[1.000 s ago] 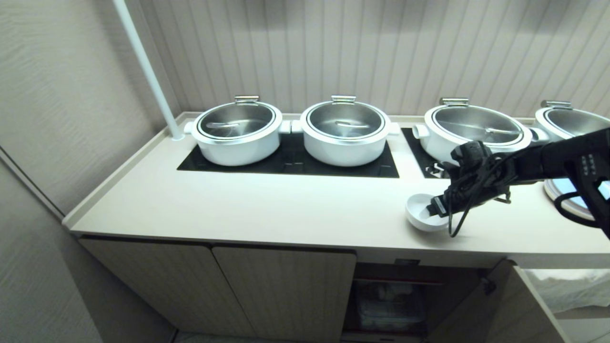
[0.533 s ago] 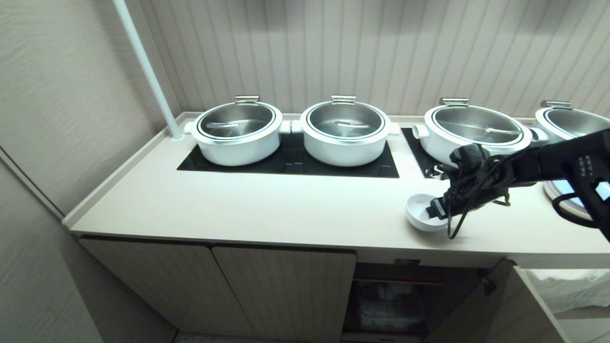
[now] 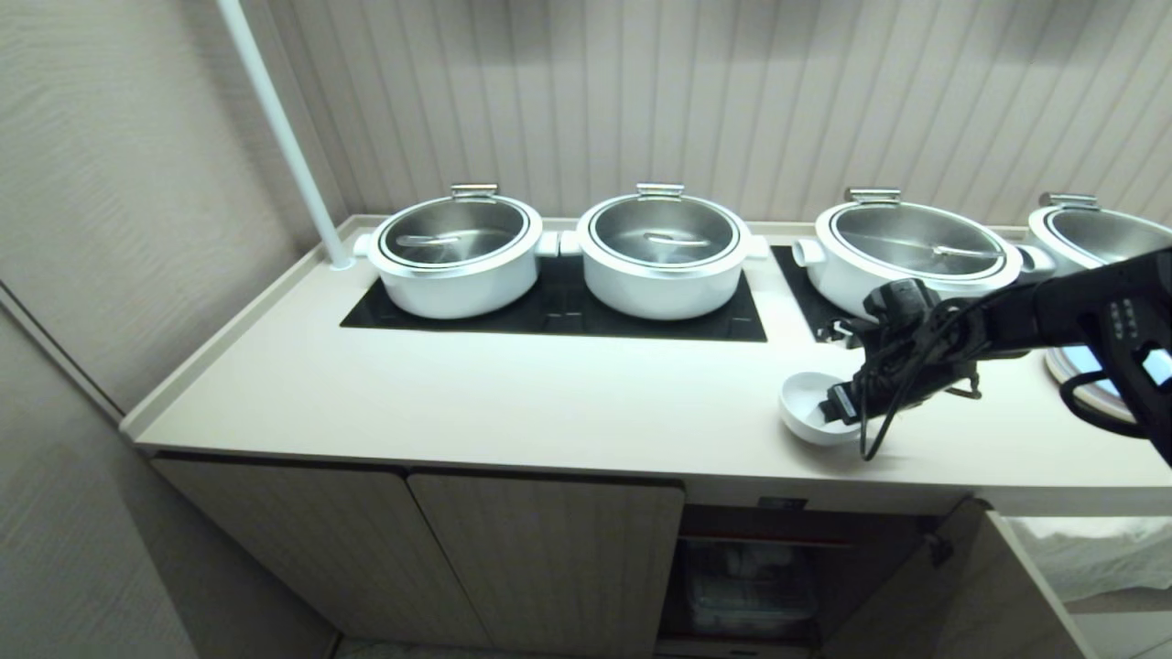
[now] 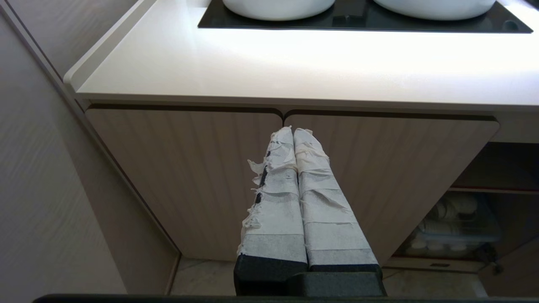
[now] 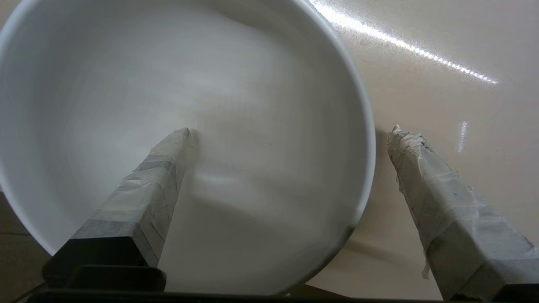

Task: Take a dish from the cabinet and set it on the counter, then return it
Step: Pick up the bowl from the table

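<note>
Dish (image 3: 808, 409) on cream counter (image 3: 513, 403)

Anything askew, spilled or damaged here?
Nothing spilled. The bowl sits upright on the counter, the open right hand straddling its rim. The tape on the shut left hand is frayed.

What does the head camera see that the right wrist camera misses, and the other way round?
Only the head view shows the four lidded pots, the black cooktop, the cabinet with its open compartment, and the right arm.

Only the right wrist view shows the right gripper open and straddling the bowl's wall: one taped finger inside, the other outside over the counter.

Both show the white bowl on the counter, empty.
</note>
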{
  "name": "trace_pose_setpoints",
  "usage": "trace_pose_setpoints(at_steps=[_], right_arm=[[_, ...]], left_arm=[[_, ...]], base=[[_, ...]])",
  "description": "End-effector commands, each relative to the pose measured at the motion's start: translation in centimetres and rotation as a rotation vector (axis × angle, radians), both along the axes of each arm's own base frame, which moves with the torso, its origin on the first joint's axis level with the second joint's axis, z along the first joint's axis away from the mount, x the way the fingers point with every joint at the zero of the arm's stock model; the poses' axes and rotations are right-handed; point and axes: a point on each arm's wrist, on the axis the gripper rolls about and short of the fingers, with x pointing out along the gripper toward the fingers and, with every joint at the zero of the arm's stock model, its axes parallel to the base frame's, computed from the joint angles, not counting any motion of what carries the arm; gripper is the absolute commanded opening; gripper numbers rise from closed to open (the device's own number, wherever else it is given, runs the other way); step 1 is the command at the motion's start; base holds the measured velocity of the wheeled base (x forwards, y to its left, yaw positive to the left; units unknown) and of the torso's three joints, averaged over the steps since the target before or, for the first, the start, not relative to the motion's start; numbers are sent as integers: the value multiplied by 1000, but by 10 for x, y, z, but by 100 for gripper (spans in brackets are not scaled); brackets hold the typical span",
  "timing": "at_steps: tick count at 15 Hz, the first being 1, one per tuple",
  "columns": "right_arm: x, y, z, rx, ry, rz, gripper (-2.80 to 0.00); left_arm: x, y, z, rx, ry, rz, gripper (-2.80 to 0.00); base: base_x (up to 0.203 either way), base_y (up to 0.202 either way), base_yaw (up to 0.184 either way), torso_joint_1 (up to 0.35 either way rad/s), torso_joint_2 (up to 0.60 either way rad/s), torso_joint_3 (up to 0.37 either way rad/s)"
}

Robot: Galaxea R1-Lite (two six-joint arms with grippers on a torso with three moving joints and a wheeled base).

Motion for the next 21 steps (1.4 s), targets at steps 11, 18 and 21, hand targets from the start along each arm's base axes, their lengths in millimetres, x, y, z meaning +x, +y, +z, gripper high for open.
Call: trace_pose_setpoints(at_steps=[11,18,21], right_arm=[[0,0,-3,2,11,1,0],[0,0,-5,21,19,-31,0],[0,0,-4,21,21,-31,0]], left_arm=[[0,0,0,0,0,1,-280],[0,0,0,0,-1,1,-280],[0,0,0,0,0,1,-280]], base=[[0,0,0,0,0,0],[0,0,0,0,0,0],[0,0,0,0,0,0]])
